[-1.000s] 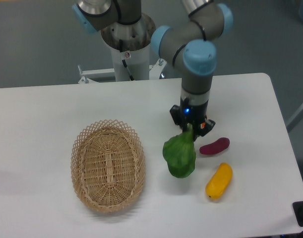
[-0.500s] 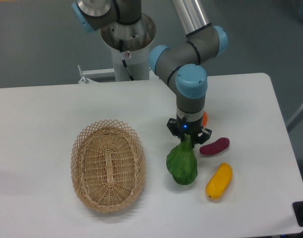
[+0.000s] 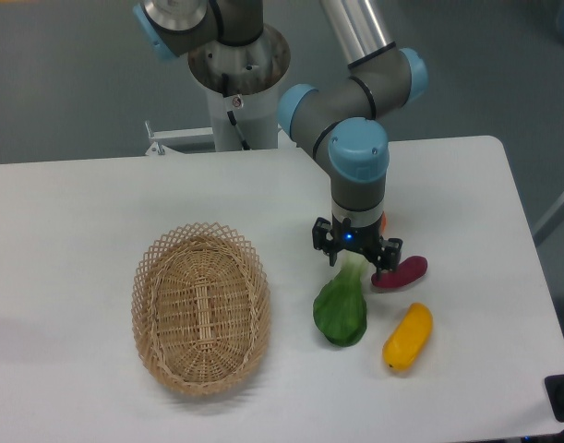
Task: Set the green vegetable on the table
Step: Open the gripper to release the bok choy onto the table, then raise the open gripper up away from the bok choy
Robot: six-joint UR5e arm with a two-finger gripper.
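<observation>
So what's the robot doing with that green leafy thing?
The robot arm is putting the green vegetable down on the white table. The vegetable lies on the tabletop between the wicker basket and the yellow fruit. The gripper sits right over its pale stem with the jaws spread apart, so it looks let go. A purple eggplant piece lies just beside the gripper.

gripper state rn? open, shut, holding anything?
Gripper: open, fingers spread to either side of the pale stem of the dark green leafy vegetable, which lies on the white table; not holding it.
</observation>
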